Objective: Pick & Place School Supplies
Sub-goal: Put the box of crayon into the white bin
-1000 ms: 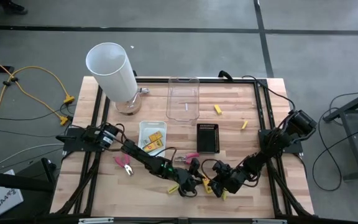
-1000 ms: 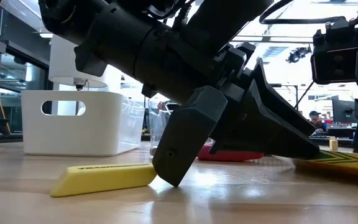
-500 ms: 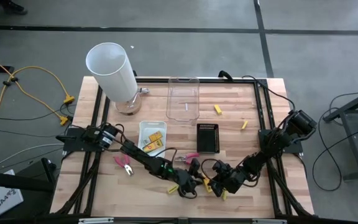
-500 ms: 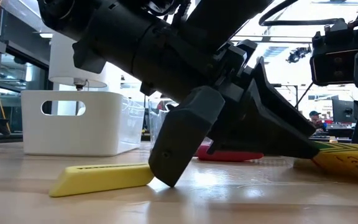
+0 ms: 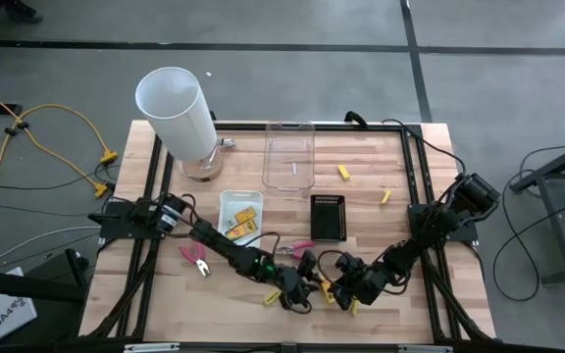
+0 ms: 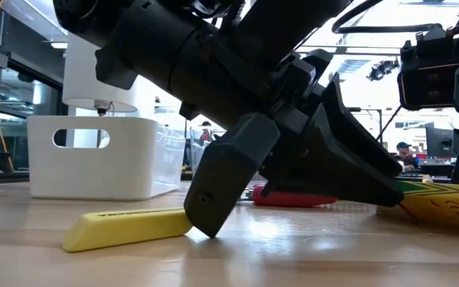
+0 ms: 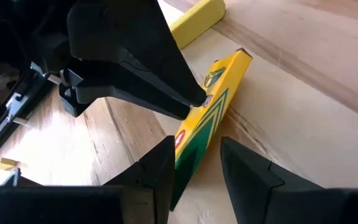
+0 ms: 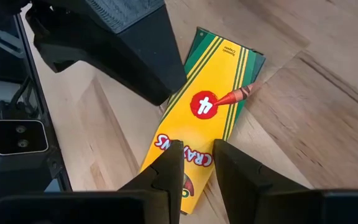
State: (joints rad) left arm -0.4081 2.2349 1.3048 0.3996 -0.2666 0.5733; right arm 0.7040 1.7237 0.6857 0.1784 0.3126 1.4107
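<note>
a crayon pack (image 8: 207,121) is grasped by the right gripper, with the left gripper (image 7: 194,165) still open around it, near the counter's (image 5: 381,167) 6 o'clock edge, apparently for a handover.

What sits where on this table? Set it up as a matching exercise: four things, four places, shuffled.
Things:
1. cylinder
2. clear tray
3. white tray
4. crayon pack

Places:
A. mid-table, holding yellow packs
B. on the wood near the table's near edge
C. far left corner
D. middle of the far edge

Pairs: 1-C, 2-D, 3-A, 4-B
</note>
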